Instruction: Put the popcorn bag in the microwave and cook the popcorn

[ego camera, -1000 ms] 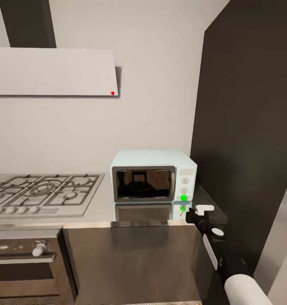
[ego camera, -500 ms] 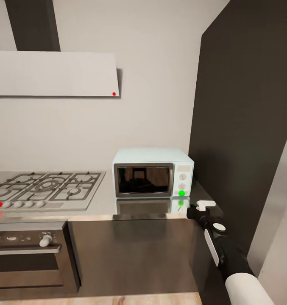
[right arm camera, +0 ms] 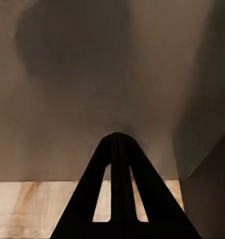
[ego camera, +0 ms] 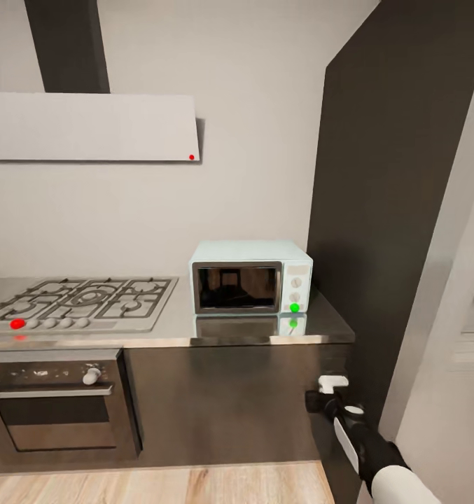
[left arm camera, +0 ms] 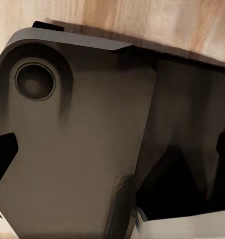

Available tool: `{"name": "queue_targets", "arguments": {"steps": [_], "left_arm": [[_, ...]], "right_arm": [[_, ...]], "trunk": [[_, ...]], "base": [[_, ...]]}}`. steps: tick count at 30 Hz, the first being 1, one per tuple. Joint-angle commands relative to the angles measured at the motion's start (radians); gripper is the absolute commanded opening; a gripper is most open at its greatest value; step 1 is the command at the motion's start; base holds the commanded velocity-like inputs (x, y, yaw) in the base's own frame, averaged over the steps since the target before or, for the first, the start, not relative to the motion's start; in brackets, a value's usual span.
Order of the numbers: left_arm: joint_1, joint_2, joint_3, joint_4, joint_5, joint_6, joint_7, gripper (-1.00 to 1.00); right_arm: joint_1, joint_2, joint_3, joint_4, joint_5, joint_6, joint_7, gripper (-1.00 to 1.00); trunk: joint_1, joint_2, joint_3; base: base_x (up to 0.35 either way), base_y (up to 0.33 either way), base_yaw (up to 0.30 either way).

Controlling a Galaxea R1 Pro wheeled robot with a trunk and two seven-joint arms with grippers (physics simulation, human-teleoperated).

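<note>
The pale blue microwave (ego camera: 251, 276) stands on the glossy steel countertop (ego camera: 173, 330) against the wall, its dark glass door shut. A green light (ego camera: 294, 307) glows on its cream panel. The popcorn bag and the popcorn are hidden; the door glass is too dark to see inside. My right arm (ego camera: 356, 434) hangs low in front of the dark cabinet front, below the counter edge. Its gripper (right arm camera: 117, 142) is shut with nothing in it. My left gripper (left arm camera: 112, 154) is open over my own dark base and holds nothing.
A steel gas hob (ego camera: 82, 301) with a red-lit knob lies left of the microwave, with a built-in oven (ego camera: 54, 409) below and a flat white hood (ego camera: 89, 126) above. A tall dark cabinet (ego camera: 398, 210) rises at the right. Wood floor (ego camera: 159, 486) shows below.
The camera has pulled back from the counter, so the microwave looks smaller and the floor comes into view. My right arm now sits lower, below the counter edge. The green light stays on.
</note>
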Motion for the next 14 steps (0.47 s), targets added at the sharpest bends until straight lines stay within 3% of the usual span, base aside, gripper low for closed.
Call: {"name": "queue_targets", "arguments": {"steps": [1, 2, 5, 8, 11, 14], "left_arm": [[-0.001, 0.001, -0.008, -0.002, 0.011, -0.002, -0.001, 1.0], [-0.001, 0.001, -0.008, -0.002, 0.011, -0.002, -0.001, 1.0], [-0.001, 0.001, -0.007, -0.002, 0.01, -0.002, 0.0, 1.0], [-0.001, 0.011, -0.006, -0.002, 0.008, -0.006, 0.0, 1.0], [-0.002, 0.027, -0.005, -0.002, 0.011, -0.009, -0.001, 1.0], [-0.004, 0.049, -0.004, -0.001, 0.039, -0.006, 0.001, 1.0]], "right_arm": [[-0.001, -0.005, -0.007, 0.037, 0.014, 0.004, 0.009, -1.0], [-0.001, -0.008, -0.006, 0.057, 0.014, 0.004, 0.009, -1.0], [-0.001, -0.013, 0.003, 0.235, 0.018, 0.005, 0.008, -1.0], [-0.001, -0.013, 0.004, 0.405, 0.08, 0.004, 0.003, -1.0], [-0.001, -0.012, 0.004, 0.546, 0.105, -0.021, 0.002, -1.0], [0.043, -0.012, 0.004, 0.582, 0.11, -0.046, 0.001, -1.0]], "trunk": [[0.0, -0.001, -0.001], [0.0, -0.001, -0.001], [0.0, -0.001, -0.001], [0.0, -0.001, -0.001], [0.0, -0.001, -0.001], [0.0, -0.001, -0.001]], "base": [[-0.002, 0.0, 0.0], [-0.001, 0.0, 0.0], [0.0, 0.0, 0.0], [0.0, 0.0, 0.0], [0.0, 0.0, 0.0], [0.0, 0.0, 0.0]]}}
